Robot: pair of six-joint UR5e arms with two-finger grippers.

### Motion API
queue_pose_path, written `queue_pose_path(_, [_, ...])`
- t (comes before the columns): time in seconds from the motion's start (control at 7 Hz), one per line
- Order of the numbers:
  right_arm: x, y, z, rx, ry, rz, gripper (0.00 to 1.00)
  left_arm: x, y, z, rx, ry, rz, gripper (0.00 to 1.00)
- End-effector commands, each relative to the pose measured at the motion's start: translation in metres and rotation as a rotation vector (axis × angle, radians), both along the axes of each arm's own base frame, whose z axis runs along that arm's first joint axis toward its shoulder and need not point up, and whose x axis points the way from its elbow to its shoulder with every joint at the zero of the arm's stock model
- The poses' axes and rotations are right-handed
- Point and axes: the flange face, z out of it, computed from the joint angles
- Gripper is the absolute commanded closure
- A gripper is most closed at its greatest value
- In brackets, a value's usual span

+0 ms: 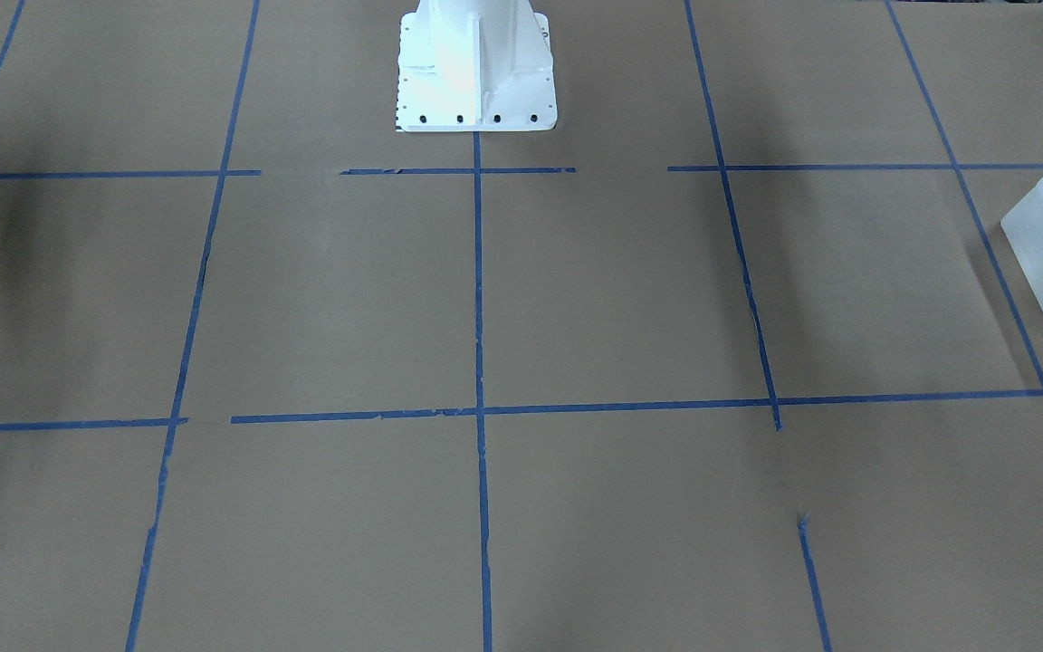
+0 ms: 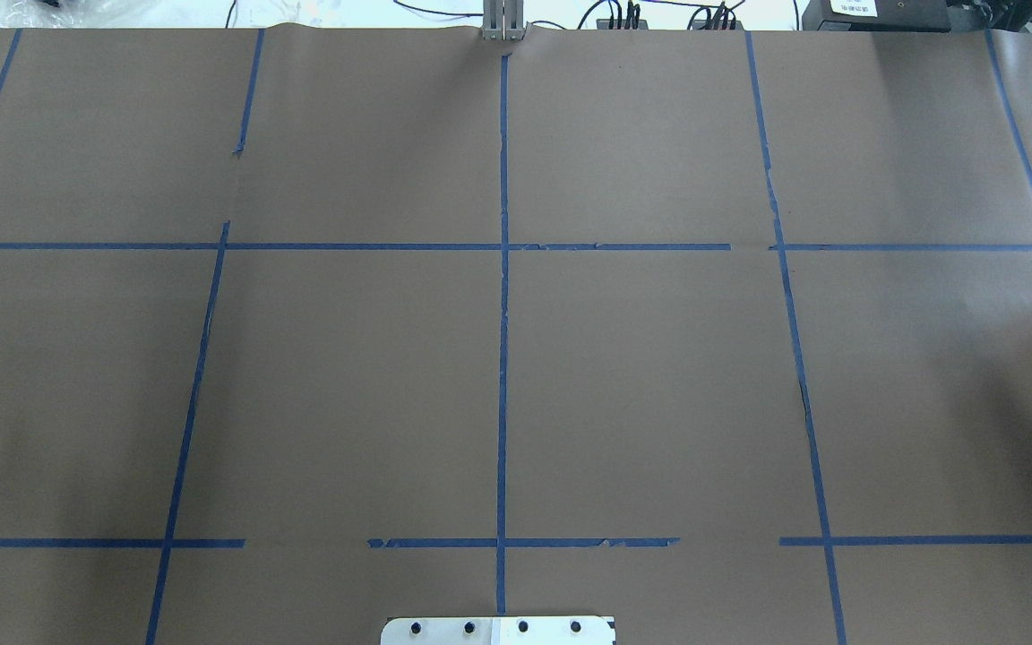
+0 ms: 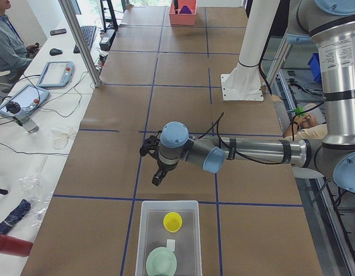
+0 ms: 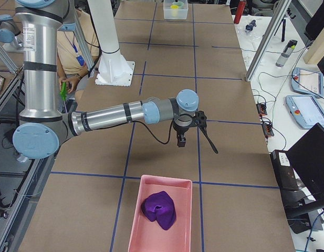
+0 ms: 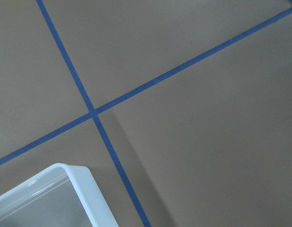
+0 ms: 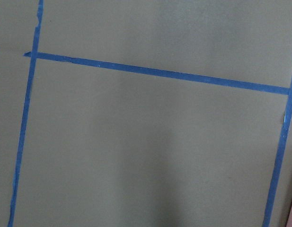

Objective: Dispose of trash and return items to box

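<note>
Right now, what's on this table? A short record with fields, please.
white bin: at the end of the table on the robot's left
yellow cup: in the bin, opening up
pale green round item: in the bin beside the cup
pink tray: opposite end, holds a crumpled purple item
left arm's fingers: above the table near the bin; open or shut unclear
right arm's fingers: above the table near the tray; open or shut unclear

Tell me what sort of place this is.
Probably a robotics lab: a brown-papered table marked with a blue tape grid, a robot arm reaching over it, and teach pendants with cables on the side bench.
</note>
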Motion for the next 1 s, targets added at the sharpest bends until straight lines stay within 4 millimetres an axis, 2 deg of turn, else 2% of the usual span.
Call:
queue_pose_path(0.0, [0.012,-0.002,0.000,0.017,0.021,0.020,0.00,-0.002,-0.002,-0.014,0.001,0.038,0.004,0.00])
queue_pose_path(0.14, [0.012,-0.003,0.000,0.019,0.020,0.018,0.00,-0.001,-0.013,-0.015,0.002,0.032,0.001,0.00])
queue_pose_path(0.29, [0.011,-0.004,-0.001,0.021,0.020,0.018,0.00,-0.002,-0.012,-0.003,-0.121,0.022,-0.002,0.00])
queue_pose_path(0.43, [0.011,-0.004,0.000,0.021,0.020,0.017,0.00,-0.002,-0.025,-0.003,-0.319,-0.002,-0.010,0.00])
queue_pose_path(0.57, [0.012,-0.003,0.002,0.032,0.021,0.005,0.00,-0.021,-0.040,-0.008,-0.325,-0.118,-0.063,0.00])
queue_pose_path(0.86, [0.011,-0.003,0.002,0.043,0.022,-0.007,0.00,-0.026,-0.043,-0.012,-0.309,-0.128,-0.076,0.00])
